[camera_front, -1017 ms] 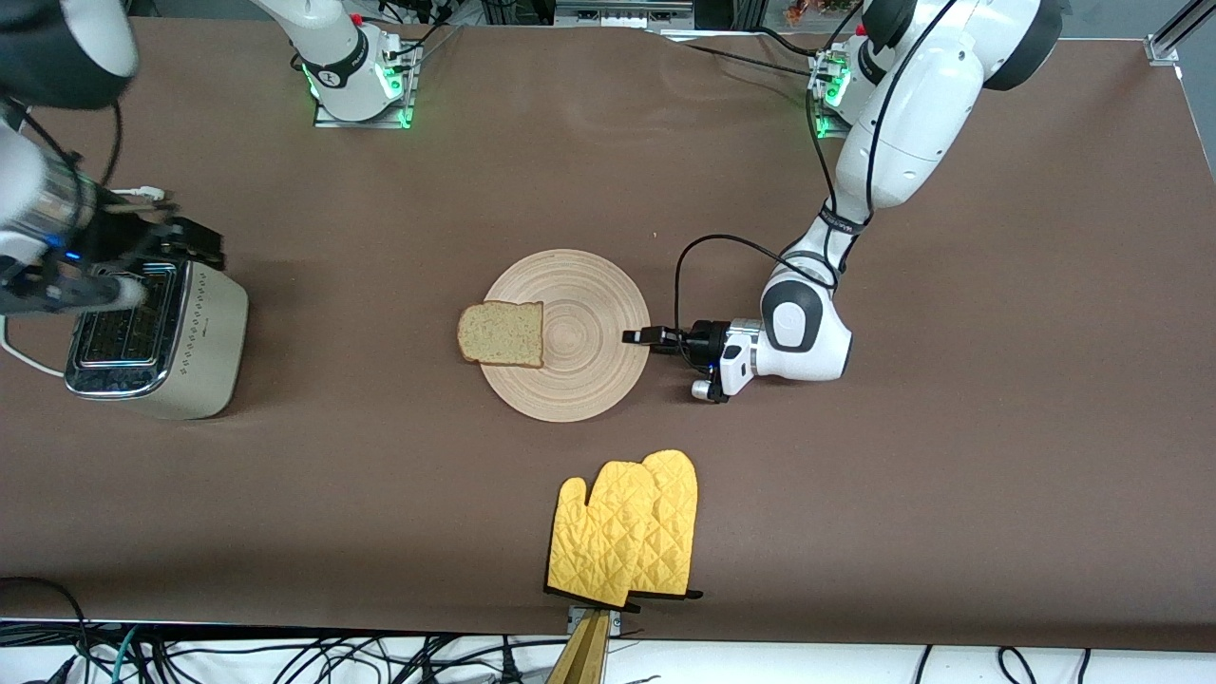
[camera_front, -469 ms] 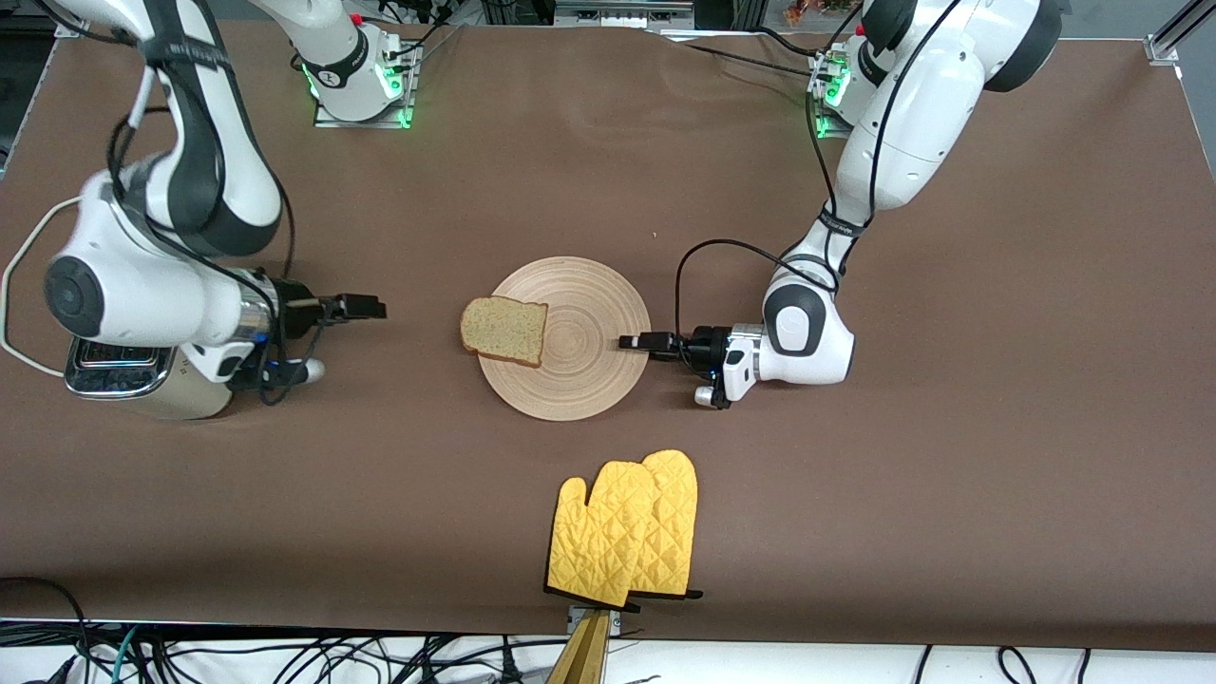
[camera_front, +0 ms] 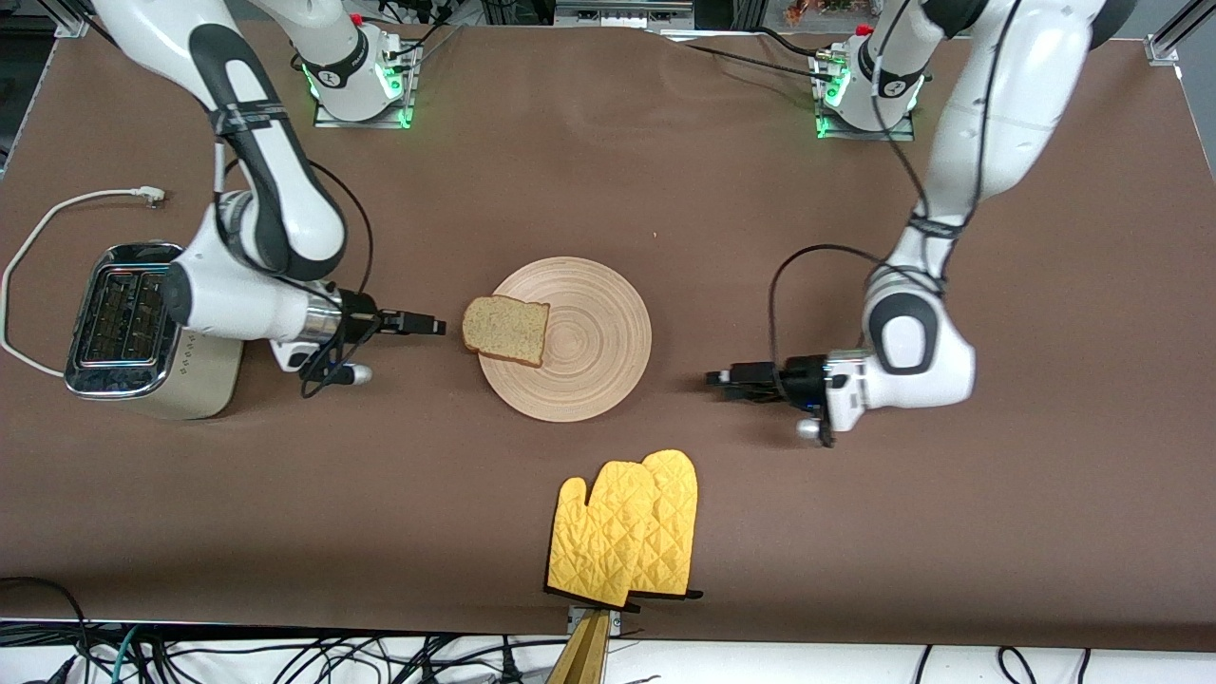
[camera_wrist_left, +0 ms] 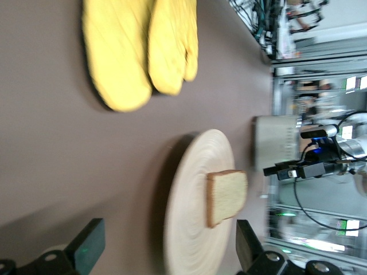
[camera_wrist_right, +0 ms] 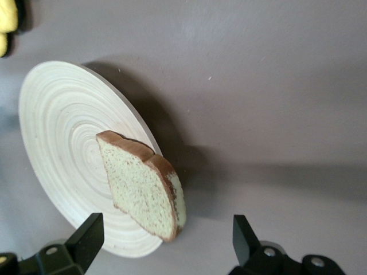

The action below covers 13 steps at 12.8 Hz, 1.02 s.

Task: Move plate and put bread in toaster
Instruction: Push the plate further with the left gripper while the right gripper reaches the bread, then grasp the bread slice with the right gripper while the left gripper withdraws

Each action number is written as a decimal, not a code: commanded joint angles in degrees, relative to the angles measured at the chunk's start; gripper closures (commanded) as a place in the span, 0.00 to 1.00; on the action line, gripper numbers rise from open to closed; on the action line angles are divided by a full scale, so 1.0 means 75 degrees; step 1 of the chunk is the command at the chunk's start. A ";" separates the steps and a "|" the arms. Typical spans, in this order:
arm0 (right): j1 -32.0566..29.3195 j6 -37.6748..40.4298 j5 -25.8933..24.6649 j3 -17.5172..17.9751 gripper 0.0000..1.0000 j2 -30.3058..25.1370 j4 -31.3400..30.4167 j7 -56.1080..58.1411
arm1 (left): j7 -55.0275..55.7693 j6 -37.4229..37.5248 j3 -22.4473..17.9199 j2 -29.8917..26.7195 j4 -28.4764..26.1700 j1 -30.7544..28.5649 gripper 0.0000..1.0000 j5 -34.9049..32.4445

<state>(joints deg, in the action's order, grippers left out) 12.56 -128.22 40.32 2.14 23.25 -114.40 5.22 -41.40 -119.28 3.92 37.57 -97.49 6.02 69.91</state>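
Note:
The wooden plate (camera_front: 598,342) lies mid-table. The bread (camera_front: 506,329) lies on it and overhangs its rim toward the right arm's end. The toaster (camera_front: 114,328) stands at that end, partly covered by the right wrist. My right gripper (camera_front: 435,326) is open and empty, low between toaster and bread, just short of the slice. In the right wrist view, bread (camera_wrist_right: 143,186) and plate (camera_wrist_right: 57,132) lie ahead of the open right gripper (camera_wrist_right: 165,240). My left gripper (camera_front: 714,377) is open and empty, apart from the plate's rim toward the left arm's end. The left wrist view shows the left gripper (camera_wrist_left: 166,255), plate (camera_wrist_left: 192,189) and bread (camera_wrist_left: 226,196).
A pair of yellow oven mitts (camera_front: 627,527) lies nearer to the front camera than the plate, close to the table's front edge. The toaster's white cord (camera_front: 47,228) loops on the table toward the robots' bases.
The right arm swung from over the toaster to just beside the bread. The left gripper let go of the plate's rim and drew back toward the left arm's end. The plate shifted slightly.

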 commanded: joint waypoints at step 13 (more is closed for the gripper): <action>-0.0011 -0.0167 0.1445 0.0313 1.00 -0.0087 -0.0110 0.1332 | 0.0767 0.0140 0.0052 -0.5954 -0.2306 -0.2011 0.00 -0.5155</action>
<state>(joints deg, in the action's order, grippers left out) 12.84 -132.23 50.01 5.00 25.98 -114.89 14.42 -40.67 -119.39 3.79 -0.17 -112.59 -9.79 38.04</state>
